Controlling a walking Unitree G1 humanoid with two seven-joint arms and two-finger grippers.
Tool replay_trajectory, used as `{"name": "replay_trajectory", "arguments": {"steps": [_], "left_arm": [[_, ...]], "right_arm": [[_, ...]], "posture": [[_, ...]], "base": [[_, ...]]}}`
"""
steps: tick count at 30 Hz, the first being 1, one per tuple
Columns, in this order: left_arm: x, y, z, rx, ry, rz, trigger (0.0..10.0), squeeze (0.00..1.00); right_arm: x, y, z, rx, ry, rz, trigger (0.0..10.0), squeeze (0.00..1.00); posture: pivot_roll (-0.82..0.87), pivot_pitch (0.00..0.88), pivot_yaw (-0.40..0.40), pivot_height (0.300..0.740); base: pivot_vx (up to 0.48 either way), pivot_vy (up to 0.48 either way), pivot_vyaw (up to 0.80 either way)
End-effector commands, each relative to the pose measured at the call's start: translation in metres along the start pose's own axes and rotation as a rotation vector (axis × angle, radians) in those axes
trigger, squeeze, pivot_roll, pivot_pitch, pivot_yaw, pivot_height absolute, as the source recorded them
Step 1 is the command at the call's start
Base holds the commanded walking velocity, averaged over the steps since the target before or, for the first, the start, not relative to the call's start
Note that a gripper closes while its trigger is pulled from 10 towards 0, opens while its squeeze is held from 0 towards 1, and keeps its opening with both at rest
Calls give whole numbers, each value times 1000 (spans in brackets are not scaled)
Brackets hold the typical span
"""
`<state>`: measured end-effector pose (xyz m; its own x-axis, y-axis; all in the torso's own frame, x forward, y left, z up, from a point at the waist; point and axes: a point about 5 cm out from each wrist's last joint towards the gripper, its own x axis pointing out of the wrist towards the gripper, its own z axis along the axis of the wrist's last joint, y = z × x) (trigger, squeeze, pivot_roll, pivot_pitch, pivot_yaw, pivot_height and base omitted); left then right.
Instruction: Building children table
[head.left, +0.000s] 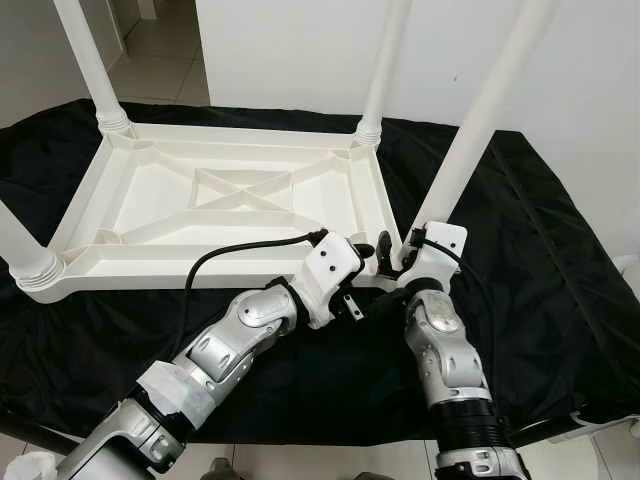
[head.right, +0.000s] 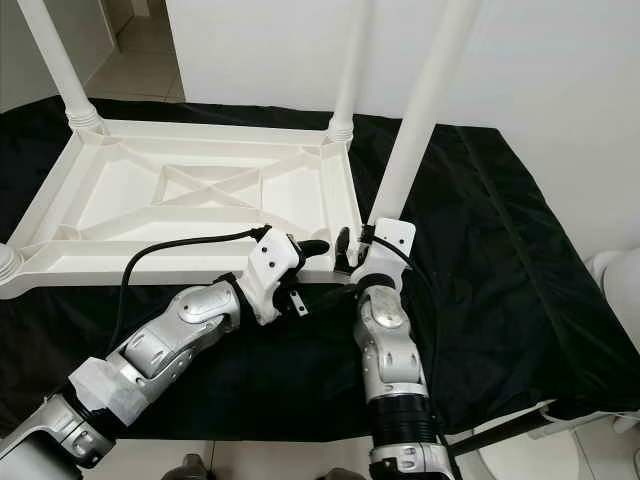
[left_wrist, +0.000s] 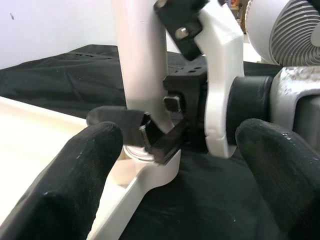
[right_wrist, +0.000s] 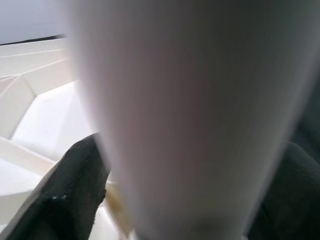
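Right gripper (head.left: 398, 262) is open around smooth round leg (head.left: 478, 125).

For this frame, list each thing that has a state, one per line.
Table top: upside down on the black cloth.
Near-right leg: upright, base at its corner socket.
Other three legs: standing in their corners.
Right gripper: open around the near-right leg.
Left gripper: open beside that leg.
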<state>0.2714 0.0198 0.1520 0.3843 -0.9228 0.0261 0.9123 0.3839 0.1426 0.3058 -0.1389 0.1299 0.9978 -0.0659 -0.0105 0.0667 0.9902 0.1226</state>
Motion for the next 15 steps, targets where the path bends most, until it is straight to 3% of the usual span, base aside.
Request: {"name": "replay_trajectory", "arguments": {"steps": [1,2,5,8,15], "left_arm": [[-2,-14,-4,5,13,-249,10000,0],[-2,-14,-4,5,13,-249,10000,0],[-3,-14,-4,6,14,-249,10000,0],[-5,-12,-4,5,20,-251,10000,0],[-9,-13,-4,-1,30,-278,10000,0]], "right_arm": [[-3,-10,-3,0,17,32,10000,392],[-5,-14,-3,-10,21,60,10000,0],[-8,-23,-3,-45,22,114,10000,0],[-11,-41,-3,-147,11,258,10000,0],[-9,-51,-4,-195,10,379,10000,0]], "posture": [[12,0,-73,740],[11,0,-73,740],[11,0,-72,740],[11,0,-65,740],[13,0,-56,740]], "base": [[0,0,0],[0,0,0],[0,0,0],[0,0,0],[0,0,0]]}}
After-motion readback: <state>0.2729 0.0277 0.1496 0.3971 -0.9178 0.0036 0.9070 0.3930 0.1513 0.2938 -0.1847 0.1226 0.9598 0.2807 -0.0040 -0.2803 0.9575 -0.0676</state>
